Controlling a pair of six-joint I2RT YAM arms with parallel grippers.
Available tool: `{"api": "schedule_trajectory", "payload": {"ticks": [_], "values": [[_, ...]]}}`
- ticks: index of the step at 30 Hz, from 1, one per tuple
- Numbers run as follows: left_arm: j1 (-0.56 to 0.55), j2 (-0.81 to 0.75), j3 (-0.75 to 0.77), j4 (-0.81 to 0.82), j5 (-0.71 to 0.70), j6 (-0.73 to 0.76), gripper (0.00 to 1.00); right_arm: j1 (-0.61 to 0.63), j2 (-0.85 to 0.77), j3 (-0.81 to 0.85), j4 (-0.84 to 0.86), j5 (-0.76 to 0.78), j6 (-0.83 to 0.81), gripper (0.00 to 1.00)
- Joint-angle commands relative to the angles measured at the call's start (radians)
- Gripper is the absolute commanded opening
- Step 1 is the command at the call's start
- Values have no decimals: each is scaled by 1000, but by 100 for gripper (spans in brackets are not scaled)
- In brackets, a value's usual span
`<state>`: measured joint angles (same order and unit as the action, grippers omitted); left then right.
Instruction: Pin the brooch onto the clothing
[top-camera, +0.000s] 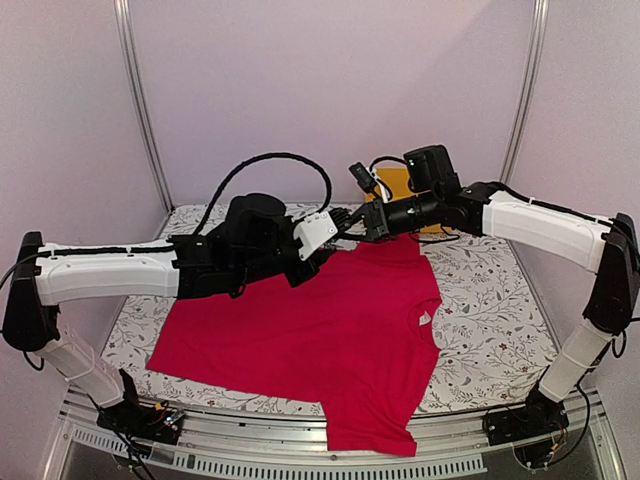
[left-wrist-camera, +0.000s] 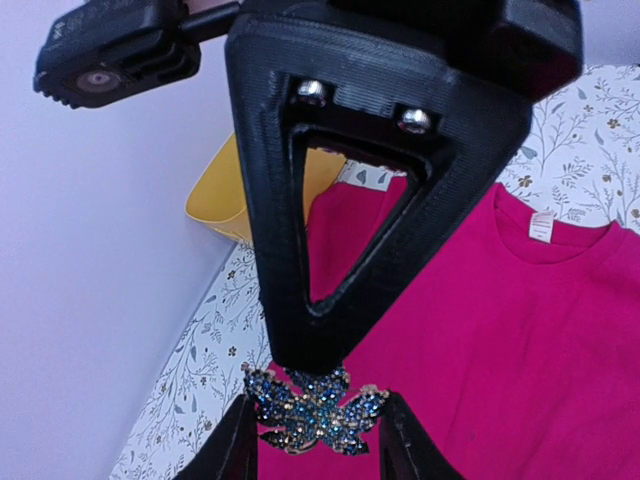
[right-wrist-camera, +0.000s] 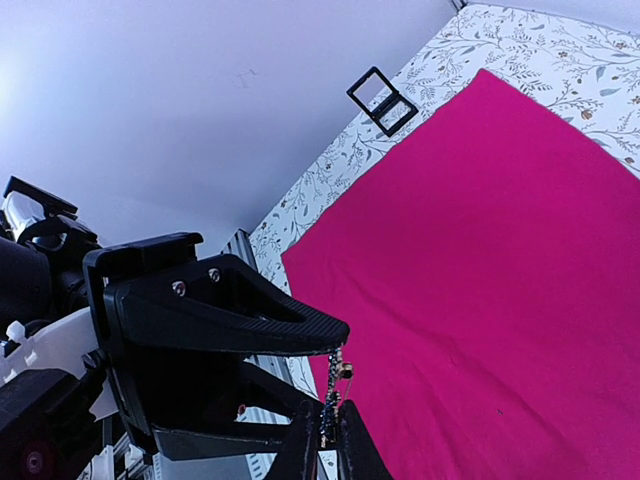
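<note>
The red-pink T-shirt (top-camera: 330, 330) lies flat on the floral tablecloth, with its white neck label (top-camera: 424, 318) to the right. Both grippers meet in the air above the shirt's far edge: left gripper (top-camera: 326, 243), right gripper (top-camera: 360, 226). The brooch is too small to make out in the top view. In the left wrist view the brooch (left-wrist-camera: 315, 415), a sparkling blue-and-gold cluster, spans the gap between my left gripper's (left-wrist-camera: 316, 402) two fingers. The right gripper's finger (left-wrist-camera: 300, 320) overlaps its top. In the right wrist view the brooch (right-wrist-camera: 330, 400) is edge-on, pinched in my right gripper (right-wrist-camera: 327, 410).
A yellow object (top-camera: 395, 190) stands at the back of the table behind the grippers, also in the left wrist view (left-wrist-camera: 225, 200). A small black frame (right-wrist-camera: 382, 100) lies on the tablecloth (top-camera: 500, 320) beyond the shirt. Walls close in at the back and sides.
</note>
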<state>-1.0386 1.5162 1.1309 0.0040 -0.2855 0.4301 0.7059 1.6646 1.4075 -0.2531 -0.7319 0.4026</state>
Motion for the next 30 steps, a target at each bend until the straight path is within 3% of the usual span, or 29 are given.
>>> {"api": "schedule_trajectory", "payload": {"ticks": [1, 11, 16, 20, 23, 24, 26, 30], "values": [[-13, 22, 6, 25, -17, 13, 30, 11, 13, 41, -27, -14, -23, 8], [-12, 25, -2, 24, -35, 21, 30, 12, 40, 56, -52, -28, -33, 12], [-14, 24, -2, 24, -37, 20, 30, 11, 41, 56, -56, -33, -33, 10], [-13, 25, -3, 24, -40, 23, 30, 12, 43, 57, -61, -35, -33, 0], [-13, 25, -5, 27, -50, 24, 30, 12, 44, 60, -63, -50, -28, 0], [-13, 25, -6, 30, -55, 25, 33, 12, 44, 60, -63, -48, -25, 0], [-12, 27, -14, 40, -76, 27, 51, 11, 41, 64, -69, -28, -19, 0], [-14, 19, -50, 78, -127, 45, 66, 10, 29, 76, -75, 13, -8, 0]]}}
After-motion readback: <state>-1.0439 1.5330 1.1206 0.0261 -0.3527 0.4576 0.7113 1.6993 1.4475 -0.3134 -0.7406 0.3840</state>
